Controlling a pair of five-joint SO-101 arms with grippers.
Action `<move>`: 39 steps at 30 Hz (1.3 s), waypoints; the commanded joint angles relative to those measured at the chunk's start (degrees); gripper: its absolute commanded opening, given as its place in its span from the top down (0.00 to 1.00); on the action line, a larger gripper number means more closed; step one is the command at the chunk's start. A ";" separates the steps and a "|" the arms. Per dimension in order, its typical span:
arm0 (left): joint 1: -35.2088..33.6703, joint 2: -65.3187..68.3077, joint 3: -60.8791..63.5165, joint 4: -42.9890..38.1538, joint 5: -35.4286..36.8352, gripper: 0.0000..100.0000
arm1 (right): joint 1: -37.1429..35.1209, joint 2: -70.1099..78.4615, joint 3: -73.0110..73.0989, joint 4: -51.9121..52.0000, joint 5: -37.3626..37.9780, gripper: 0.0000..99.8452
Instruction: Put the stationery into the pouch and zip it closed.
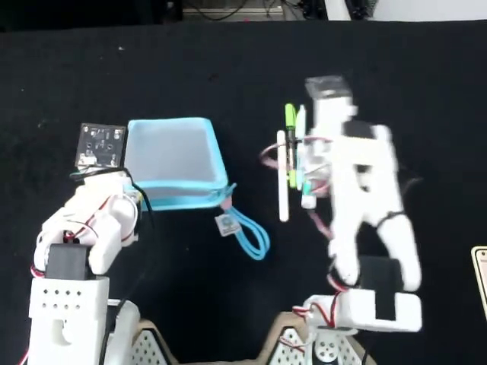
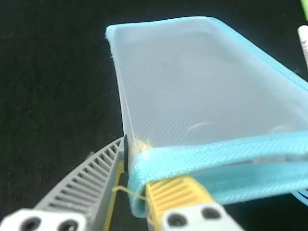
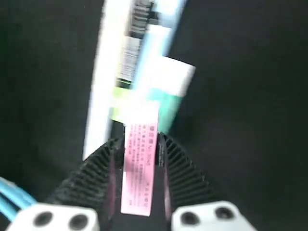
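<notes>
Counter (image 1: 228,68): black cloth covering whole surface.
- Pale blue mesh pouch (image 1: 171,160) lying left of centre, thick blue band running along its near side.
- Blue strap loop (image 1: 255,236) trailing onto cloth from pouch's near right corner. Small tag (image 1: 225,223) lying at its root.
- Stationery lying right of pouch, apart from it: white pen (image 1: 283,182), green highlighter (image 1: 290,125), teal-capped marker (image 1: 307,194), packed side by side and running front to back.
- Card (image 1: 480,266) showing at right edge.

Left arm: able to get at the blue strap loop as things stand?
Probably not: the left tool is clamped on the pouch corner, and the blue strap loop lies off the opposite corner. It must let go first.
</notes>
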 commanded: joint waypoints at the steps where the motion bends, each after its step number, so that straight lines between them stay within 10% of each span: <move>1: -2.07 0.53 -0.22 -0.88 0.53 0.97 | 10.90 0.13 -6.11 5.98 4.48 0.99; 10: -1.80 0.53 -0.40 -0.88 0.53 0.97 | 25.76 11.65 -0.75 0.79 14.42 0.98; 18: -1.89 0.53 -0.57 -0.88 0.53 0.97 | 25.93 19.56 -1.36 0.88 19.96 0.79; 39: -1.80 0.53 -0.57 -0.88 0.53 0.97 | 23.38 20.00 -8.31 4.40 15.91 0.79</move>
